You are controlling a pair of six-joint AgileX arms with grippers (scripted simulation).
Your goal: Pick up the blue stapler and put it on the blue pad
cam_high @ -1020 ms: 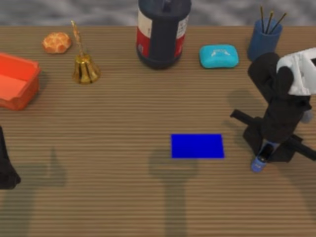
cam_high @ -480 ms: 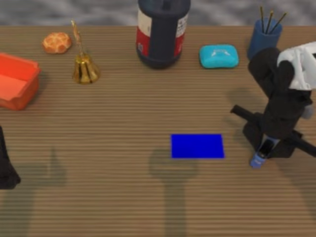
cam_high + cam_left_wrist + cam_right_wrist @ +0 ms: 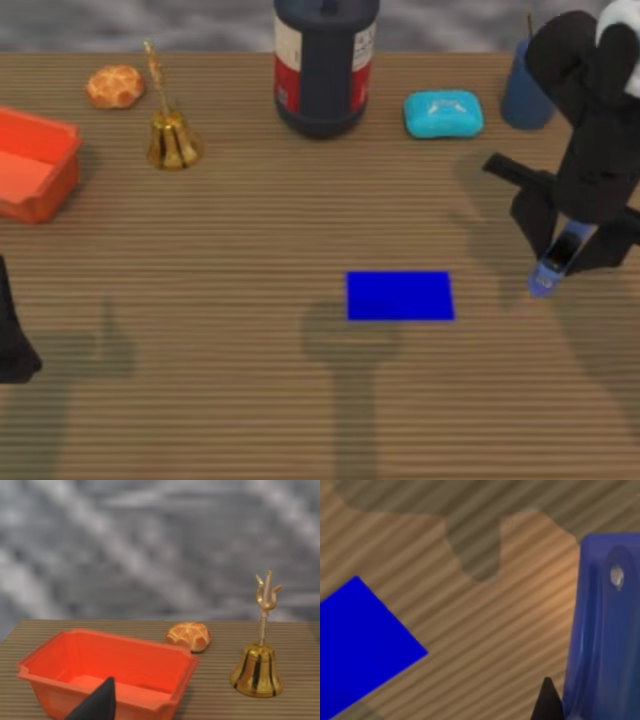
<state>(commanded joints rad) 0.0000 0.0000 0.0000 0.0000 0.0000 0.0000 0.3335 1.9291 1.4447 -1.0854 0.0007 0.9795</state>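
The blue stapler (image 3: 548, 276) hangs tilted above the table at the right, with my right gripper (image 3: 564, 252) shut on it. It sits to the right of the blue pad (image 3: 400, 296), apart from it. In the right wrist view the stapler (image 3: 605, 630) fills the near side, one dark fingertip (image 3: 547, 702) lies against it, and a corner of the pad (image 3: 360, 640) shows farther off. My left arm (image 3: 12, 345) stays parked at the table's left edge.
Along the back stand a dark bottle (image 3: 326, 62), a cyan soap-like block (image 3: 443, 113) and a dark blue cup (image 3: 522, 92), partly behind my right arm. At the left are an orange bin (image 3: 35, 165), a bread roll (image 3: 115, 86) and a gold bell (image 3: 172, 135).
My right arm has lifted the stapler off the table and drawn it toward the back right; the arm now covers part of the blue cup. The left arm has not moved.
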